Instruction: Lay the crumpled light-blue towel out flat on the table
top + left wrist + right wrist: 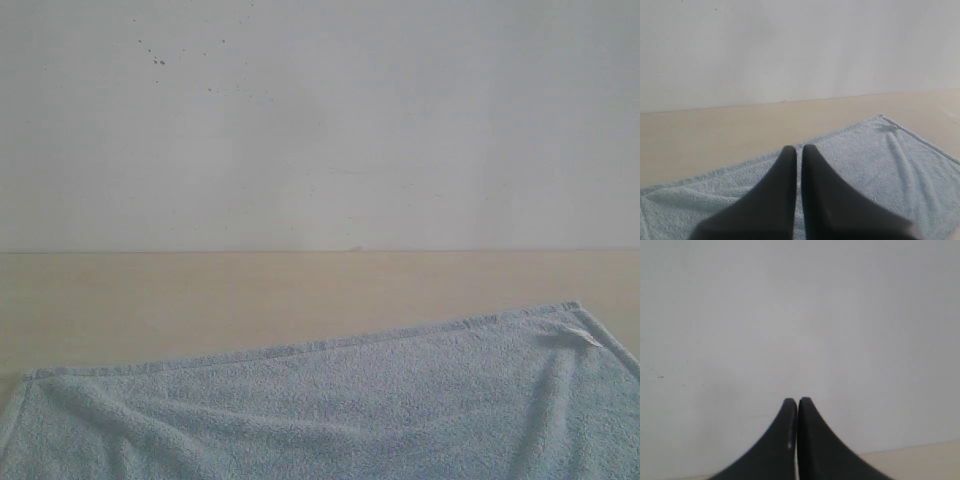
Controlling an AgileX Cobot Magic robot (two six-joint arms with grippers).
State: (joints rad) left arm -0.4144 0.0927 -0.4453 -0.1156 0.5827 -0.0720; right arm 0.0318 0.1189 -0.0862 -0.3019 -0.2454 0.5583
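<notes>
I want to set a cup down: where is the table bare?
The table is bare in the strip between the wall and the far hem of the towel, wider toward the left of the exterior view. It covers the near part.

From my left wrist feed I see the left gripper point(799, 148) in the foreground, its dark jaws pressed together with nothing between them, and behind it the light-blue towel point(875, 165) lying mostly flat with soft wrinkles on the beige table point(710, 135), a white wall point(790, 45) filling the background.
</notes>
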